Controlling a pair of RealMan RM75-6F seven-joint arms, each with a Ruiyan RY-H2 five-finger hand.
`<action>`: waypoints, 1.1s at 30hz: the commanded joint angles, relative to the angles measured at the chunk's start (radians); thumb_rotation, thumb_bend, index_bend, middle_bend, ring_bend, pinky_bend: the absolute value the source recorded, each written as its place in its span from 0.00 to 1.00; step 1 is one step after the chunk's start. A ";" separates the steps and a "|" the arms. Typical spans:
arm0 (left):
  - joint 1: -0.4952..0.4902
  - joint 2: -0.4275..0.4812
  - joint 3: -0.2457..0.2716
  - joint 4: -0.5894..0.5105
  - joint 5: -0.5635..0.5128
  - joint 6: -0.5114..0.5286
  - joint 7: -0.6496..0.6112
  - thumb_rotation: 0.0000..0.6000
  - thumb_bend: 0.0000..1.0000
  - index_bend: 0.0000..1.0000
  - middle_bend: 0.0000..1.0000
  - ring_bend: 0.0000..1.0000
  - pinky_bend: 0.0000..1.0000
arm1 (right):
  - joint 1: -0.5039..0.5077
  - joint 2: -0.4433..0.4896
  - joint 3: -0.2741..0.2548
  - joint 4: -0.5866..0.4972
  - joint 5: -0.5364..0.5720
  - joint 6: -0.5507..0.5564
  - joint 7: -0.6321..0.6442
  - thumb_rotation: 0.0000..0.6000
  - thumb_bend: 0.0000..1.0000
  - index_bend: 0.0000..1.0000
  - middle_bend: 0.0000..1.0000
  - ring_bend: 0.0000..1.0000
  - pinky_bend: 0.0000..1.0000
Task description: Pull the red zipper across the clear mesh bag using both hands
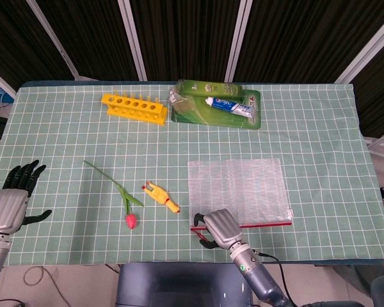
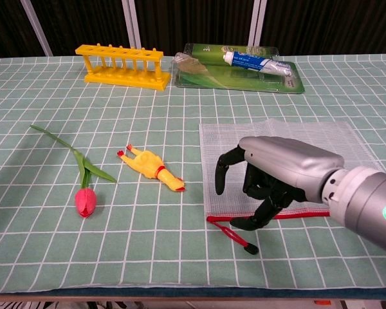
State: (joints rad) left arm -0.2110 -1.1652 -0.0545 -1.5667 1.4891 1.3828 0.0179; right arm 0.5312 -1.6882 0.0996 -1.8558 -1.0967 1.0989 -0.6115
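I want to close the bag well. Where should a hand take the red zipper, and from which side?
Pinch the red pull tab, from above: it lies flat and loose at the mesh bag's near left corner. The right hand hovers over it.

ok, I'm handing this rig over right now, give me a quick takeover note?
Right hand: fingers curled down over the near-left corner of the clear mesh bag, above the red zipper; whether it grips anything cannot be told.
Left hand: open, held still above the table's left edge, well clear of the bag.
The zipper's red pull cord with black tip lies on the green checked cloth just in front of the right hand.
Done: nothing visibly pulled.
Left: bring the left hand in to hold the bag, grasp the pull, draw the zipper across.
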 commanded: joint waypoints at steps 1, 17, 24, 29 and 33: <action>-0.001 0.001 0.001 0.001 0.001 -0.002 -0.002 1.00 0.03 0.00 0.00 0.00 0.00 | -0.005 -0.026 -0.008 0.020 0.021 0.022 -0.011 1.00 0.30 0.46 1.00 1.00 1.00; -0.002 0.003 0.004 0.005 0.009 0.002 -0.016 1.00 0.03 0.00 0.00 0.00 0.00 | -0.042 -0.139 -0.030 0.078 0.129 0.097 -0.031 1.00 0.29 0.46 1.00 1.00 1.00; -0.003 0.004 0.005 0.006 0.011 0.001 -0.022 1.00 0.03 0.00 0.00 0.00 0.00 | -0.056 -0.165 -0.022 0.084 0.153 0.129 -0.028 1.00 0.31 0.48 1.00 1.00 1.00; -0.003 0.005 0.005 0.006 0.011 0.000 -0.026 1.00 0.03 0.00 0.00 0.00 0.00 | -0.061 -0.174 -0.020 0.087 0.158 0.136 -0.021 1.00 0.32 0.49 1.00 1.00 1.00; -0.003 0.005 0.006 0.006 0.011 0.001 -0.029 1.00 0.03 0.00 0.00 0.00 0.00 | -0.063 -0.181 -0.020 0.093 0.163 0.135 -0.015 1.00 0.32 0.49 1.00 1.00 1.00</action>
State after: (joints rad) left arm -0.2143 -1.1599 -0.0489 -1.5605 1.5004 1.3835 -0.0105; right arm 0.4686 -1.8691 0.0800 -1.7632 -0.9342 1.2339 -0.6275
